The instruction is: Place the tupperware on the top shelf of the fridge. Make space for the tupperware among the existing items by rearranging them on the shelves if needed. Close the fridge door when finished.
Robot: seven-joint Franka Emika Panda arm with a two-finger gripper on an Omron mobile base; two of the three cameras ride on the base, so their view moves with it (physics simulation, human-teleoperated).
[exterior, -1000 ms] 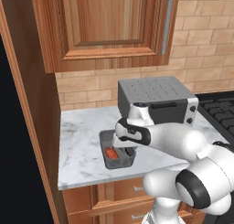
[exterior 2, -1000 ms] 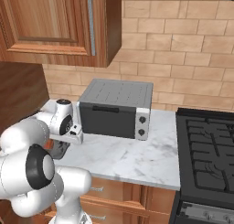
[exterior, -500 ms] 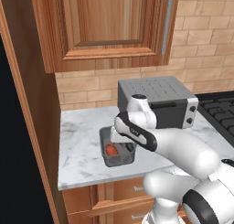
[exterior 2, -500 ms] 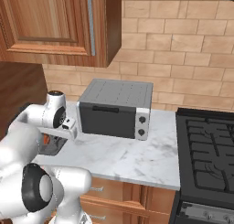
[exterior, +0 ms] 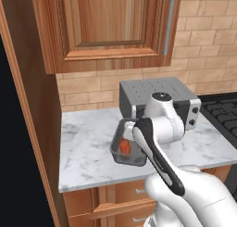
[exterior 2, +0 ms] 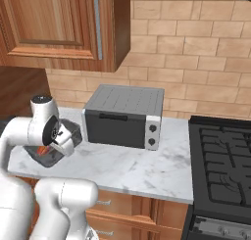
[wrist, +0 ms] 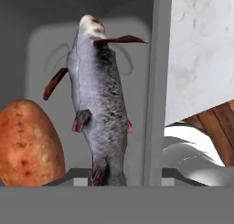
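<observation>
The tupperware [exterior: 126, 146], a small dark-grey tub, hangs tilted just above the marble counter [exterior: 88, 147], in front of the toaster oven's left end. My gripper [exterior: 137, 129] is shut on its rim on the side facing the oven. From the right, the tupperware [exterior 2: 48, 154] shows below the gripper [exterior 2: 63, 141], with an orange piece inside. The hand view looks into the tupperware [wrist: 155, 81]: an orange potato-like piece [wrist: 28, 143] and a grey fish [wrist: 98, 104] lie in it. The fridge's top shelf is out of view.
A grey toaster oven [exterior: 159, 101] stands on the counter against the brick wall. A wooden wall cabinet [exterior: 111, 27] hangs overhead. A black stove [exterior 2: 220, 160] adjoins the counter on the right. A tall wooden panel [exterior: 32, 129] bounds the counter's left end.
The tupperware has come up off the counter and tipped onto a slant. My hand has turned and the arm has swung in closer over the counter.
</observation>
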